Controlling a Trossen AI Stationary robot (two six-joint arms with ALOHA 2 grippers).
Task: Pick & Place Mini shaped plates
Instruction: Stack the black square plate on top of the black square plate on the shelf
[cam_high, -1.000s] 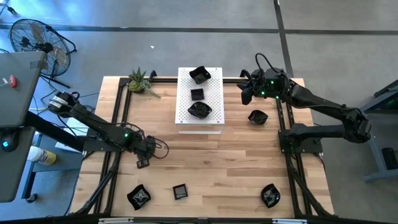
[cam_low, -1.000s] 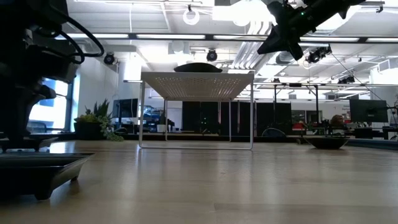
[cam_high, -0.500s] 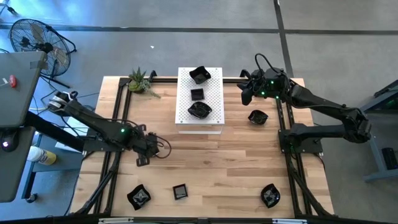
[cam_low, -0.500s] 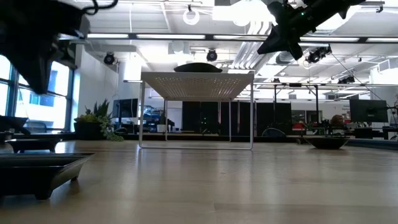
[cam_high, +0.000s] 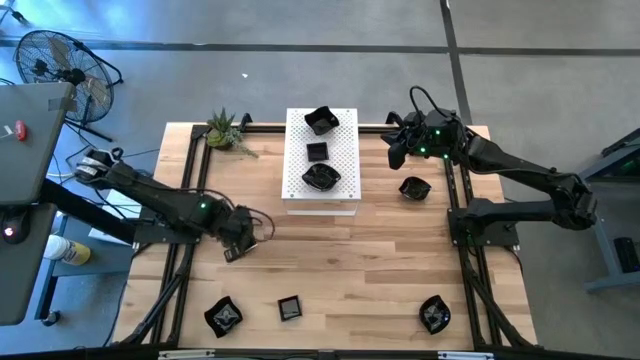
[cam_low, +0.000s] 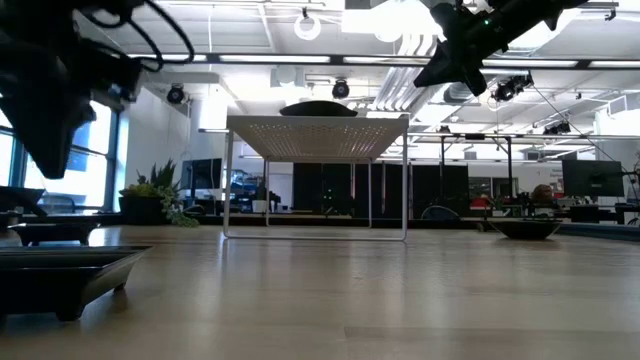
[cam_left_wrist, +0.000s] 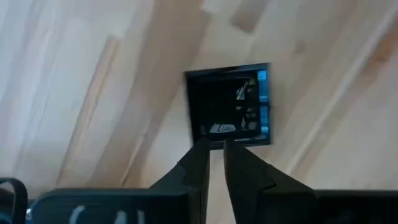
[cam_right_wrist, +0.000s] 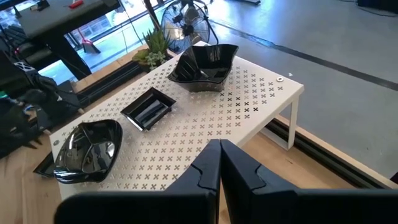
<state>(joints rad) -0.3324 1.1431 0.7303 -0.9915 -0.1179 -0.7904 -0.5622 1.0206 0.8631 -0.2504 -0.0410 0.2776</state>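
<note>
Plates: three black mini plates (cam_right_wrist: 147, 108) on white perforated board (cam_high: 322, 196); others scattered on table (cam_high: 350, 270). Left pincer (cam_left_wrist: 215, 149), fingers slightly apart, above square plate (cam_left_wrist: 229, 104), largely hidden overhead. Right pincer (cam_right_wrist: 220, 148) together, empty, far right.

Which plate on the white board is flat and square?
The middle one of the three on the white perforated board. It is a shallow square tray; the plates at either end, and, are deeper with wavy, petal-like rims.

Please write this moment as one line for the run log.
left gripper: slightly open, raised above square plate on table | right gripper: shut, raised beside white board
</note>
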